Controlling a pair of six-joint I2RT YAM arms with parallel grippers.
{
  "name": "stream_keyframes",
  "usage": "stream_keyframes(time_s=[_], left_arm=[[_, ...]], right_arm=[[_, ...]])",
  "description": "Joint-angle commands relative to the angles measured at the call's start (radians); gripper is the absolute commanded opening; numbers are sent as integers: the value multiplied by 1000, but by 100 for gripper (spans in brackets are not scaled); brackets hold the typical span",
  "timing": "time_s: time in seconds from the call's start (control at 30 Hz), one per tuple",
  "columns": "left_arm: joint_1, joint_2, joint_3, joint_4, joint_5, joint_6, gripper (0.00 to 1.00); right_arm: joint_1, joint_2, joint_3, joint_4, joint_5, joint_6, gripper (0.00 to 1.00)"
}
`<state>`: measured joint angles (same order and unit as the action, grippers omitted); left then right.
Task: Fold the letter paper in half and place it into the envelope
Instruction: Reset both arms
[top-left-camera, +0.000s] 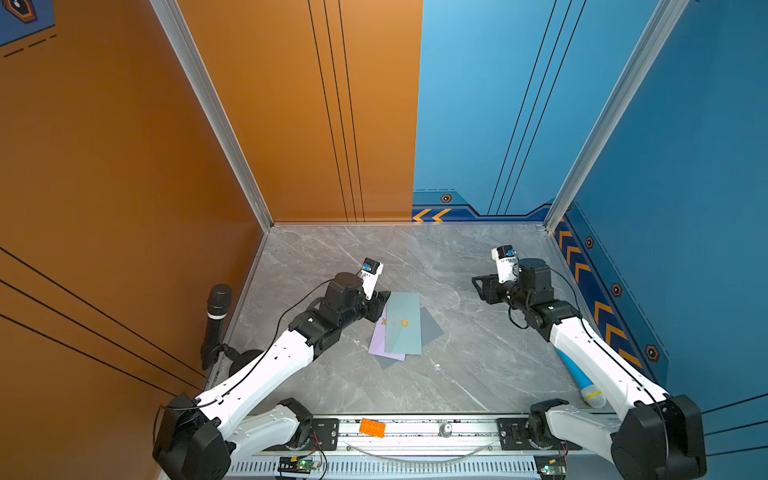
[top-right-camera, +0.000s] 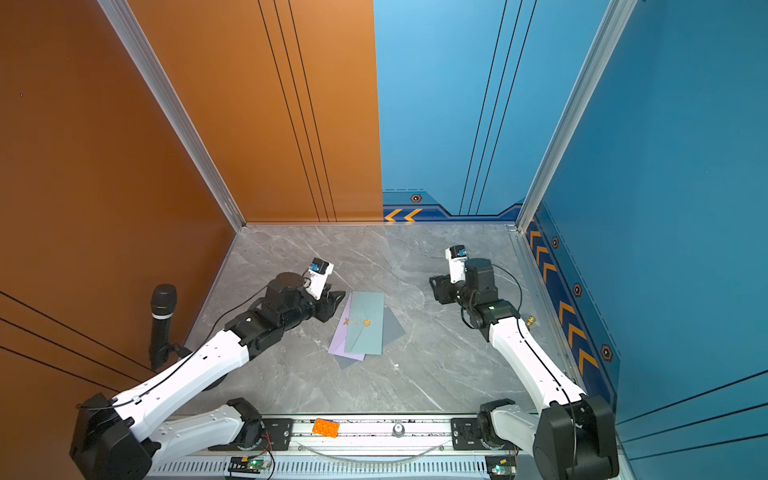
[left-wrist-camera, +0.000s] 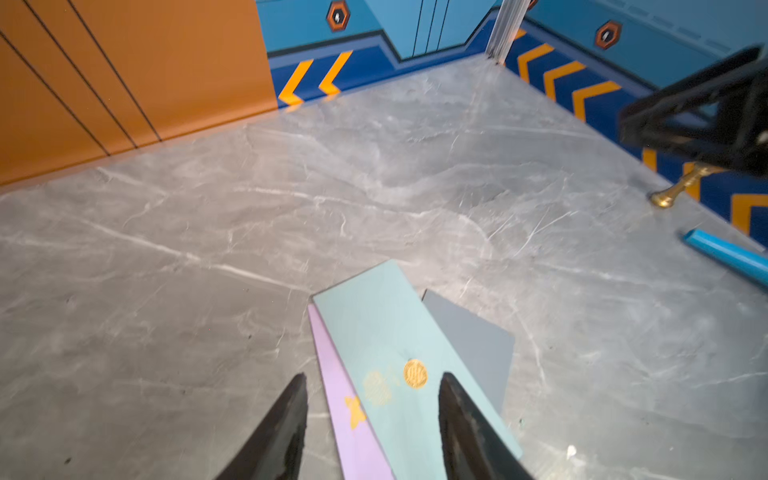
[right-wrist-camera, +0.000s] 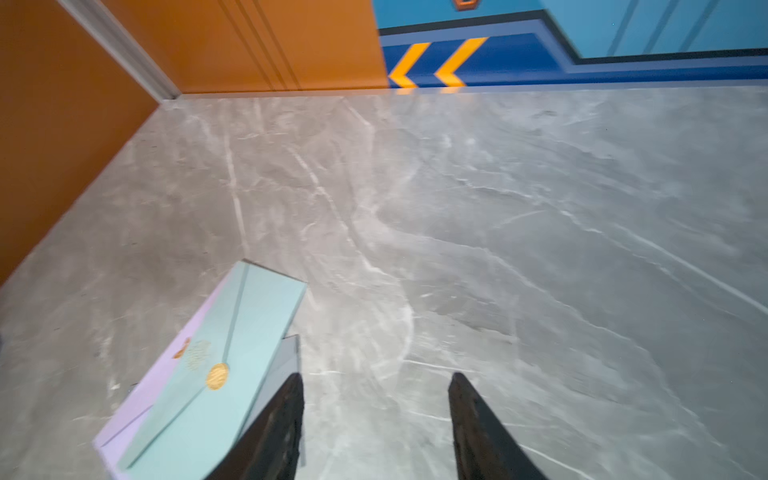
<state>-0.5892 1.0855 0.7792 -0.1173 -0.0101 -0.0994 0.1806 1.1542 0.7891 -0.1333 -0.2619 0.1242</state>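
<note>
On the grey marble table (top-left-camera: 457, 374), both arms reach in from the near rail: left arm (top-left-camera: 266, 365) angled toward centre, right arm (top-left-camera: 590, 353) along the blue wall side.

Stack of flat paper goods mid-table, slightly fanned. Top: teal envelope (top-left-camera: 405, 340), flap side up, closed with a gold seal (top-left-camera: 404, 322). Under it a lilac sheet (top-left-camera: 379, 340) shows along the left edge (a second envelope or a letter, cannot tell). At the bottom a grey sheet (top-left-camera: 431, 328) sticks out to the right and a little at the near end. My read: the grey one is the letter paper, lying flat and unfolded, pinned under the other two.

Left gripper (left-wrist-camera: 374, 378): fingers spread, nothing between them, poised over the far-left corner of the stack. It does not touch the paper. Right gripper (right-wrist-camera: 376, 376): fingers likewise apart and empty, over bare table, well clear of the stack on its right.

Handling notes (judgement only): a sheet like this is thin, light and limp, and it lies flush on smooth stone, so it will likely skate rather than lift. The exposed right-hand corner of the grey sheet looks the best place to pinch. One claw should pin the stack while the other draws the sheet out, or everything slides together. The fold needs both ends held; creases are permanent.

Off to the sides: black microphone (top-left-camera: 217, 316), blue microphone (top-left-camera: 579, 380), orange brick (top-left-camera: 372, 428) on the rail.
</note>
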Motion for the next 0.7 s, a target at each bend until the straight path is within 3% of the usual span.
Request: stream_keyframes(time_s=[0.0, 0.07, 0.13, 0.33, 0.53, 0.67], left_arm=[[13, -69, -67, 2, -88, 65, 52], [19, -101, -110, -3, -127, 89, 53], [36, -130, -152, -3, -153, 113, 98], [133, -178, -240, 33, -153, 128, 98], [272, -165, -319, 129, -64, 131, 98], [338, -136, -336, 195, -28, 154, 98]], right_arm=[[-81, -9, -72, 1, 54, -109, 59], [-124, -10, -128, 74, 67, -130, 60], [-169, -10, -190, 176, 73, -130, 61], [-235, 41, -357, 538, 101, -89, 61], [-223, 228, -391, 832, 98, -73, 61], [-195, 306, -371, 876, 141, -108, 61]])
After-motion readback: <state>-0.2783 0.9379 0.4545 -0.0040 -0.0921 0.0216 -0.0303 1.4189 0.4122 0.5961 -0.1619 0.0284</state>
